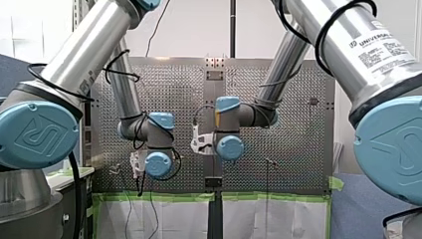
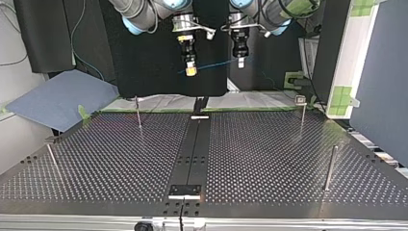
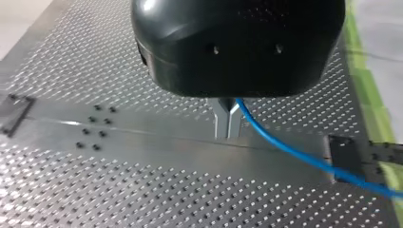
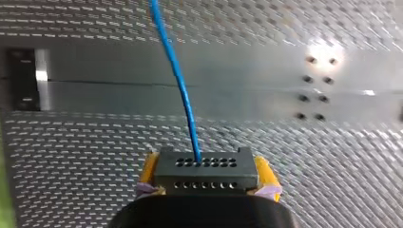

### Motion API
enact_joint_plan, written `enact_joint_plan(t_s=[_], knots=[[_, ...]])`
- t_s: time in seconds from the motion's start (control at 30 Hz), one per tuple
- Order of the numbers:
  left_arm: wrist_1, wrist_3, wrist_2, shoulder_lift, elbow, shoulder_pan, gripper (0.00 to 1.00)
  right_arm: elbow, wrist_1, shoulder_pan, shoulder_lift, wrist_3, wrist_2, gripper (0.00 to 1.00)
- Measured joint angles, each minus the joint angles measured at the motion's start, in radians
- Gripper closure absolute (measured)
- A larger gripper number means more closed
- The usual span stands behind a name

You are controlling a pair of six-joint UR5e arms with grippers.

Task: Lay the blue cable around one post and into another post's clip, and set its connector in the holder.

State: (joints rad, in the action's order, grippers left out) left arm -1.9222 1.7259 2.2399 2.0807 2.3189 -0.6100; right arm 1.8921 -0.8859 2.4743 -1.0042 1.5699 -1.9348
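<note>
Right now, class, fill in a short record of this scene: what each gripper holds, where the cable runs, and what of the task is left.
right gripper: yellow pads shut on the black connector
left gripper: metal fingers shut on the blue cable
cable run: in the air between the two grippers, above the table
clip post: far, at the top view's right; no cable in it
plain post: nearer, same side; no cable around it
task left: routing and seating the connector
</note>
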Motion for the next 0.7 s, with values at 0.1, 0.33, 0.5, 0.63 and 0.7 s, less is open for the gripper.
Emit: enact_joint_plan(t_s=[0.1, 0.33, 0.5, 0.63, 0.7], knots=[[-0.028, 0.004, 0.004, -0.028, -0.001, 0.006, 1.0, -0.028, 0.016, -0.001, -0.03, 0.022, -0.03, 1.0], [-0.084, 0.001, 0.005, -0.084, -0.001, 0.023, 1.0, -0.043, 0.065, 0.0, -0.085, 0.033, -0.078, 1.0], [-0.114, 0.032, 0.007, -0.128, -0.001, 0.038, 1.0, -0.044, 0.073, -0.001, -0.094, 0.032, -0.084, 1.0], [-0.102, 0.072, 0.003, -0.17, -0.001, 0.054, 1.0, -0.044, 0.068, 0.002, -0.095, 0.032, -0.087, 1.0], [-0.096, 0.09, -0.006, -0.188, -0.002, 0.062, 1.0, -0.044, 0.064, 0.004, -0.095, 0.032, -0.088, 1.0]])
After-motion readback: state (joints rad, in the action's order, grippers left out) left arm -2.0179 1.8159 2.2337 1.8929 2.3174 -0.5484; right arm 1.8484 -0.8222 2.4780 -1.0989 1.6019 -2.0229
